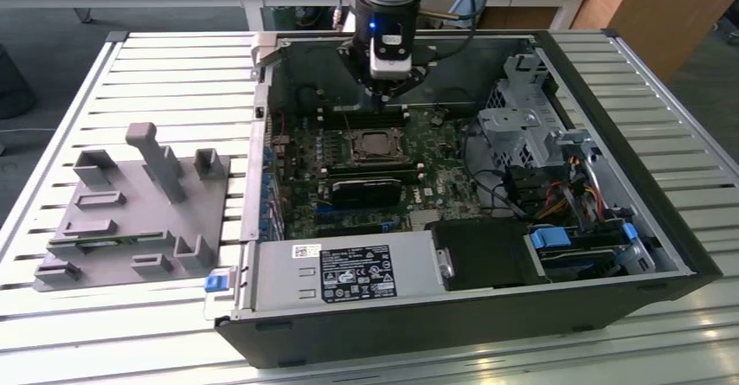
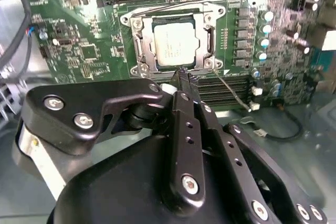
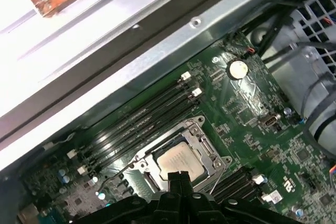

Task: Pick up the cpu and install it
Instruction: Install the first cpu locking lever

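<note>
Chip (image 2: pixel 171 42): seated flat in its socket (image 2: pixel 137 40) on the green board (image 2: pixel 79 51), square with the frame; seen in both wrist views.
Gripper (image 2: pixel 182 77): above the board inside the open computer case (image 1: pixel 600 255), fingertips pressed together with nothing between them, tips well above the chip and apart from it.
Gripper in the exterior view (image 1: pixel 389 86): hanging from the arm over the far part of the case, a little farther back than the socket (image 1: pixel 372 145).
Chip surface: flat square, pale silver-grey metal top with a dull sheen, thin darker rim.
Socket: silver square metal frame, bright screws at its corners, a thin wire lever along one side.
Memory slots (image 3: pixel 142 119): long black parallel bars with white end clips, on both sides of the socket.
Gripper body: matte black links, rounded, joined with silver screws.
Board: green, crowded with small parts, a round silver coin battery (image 3: pixel 237 68).
Grey holder (image 1: pixel 133 212): moulded plastic with upright pegs, on the slatted table (image 1: pixel 173 73), at the exterior view's left of the case.
</note>
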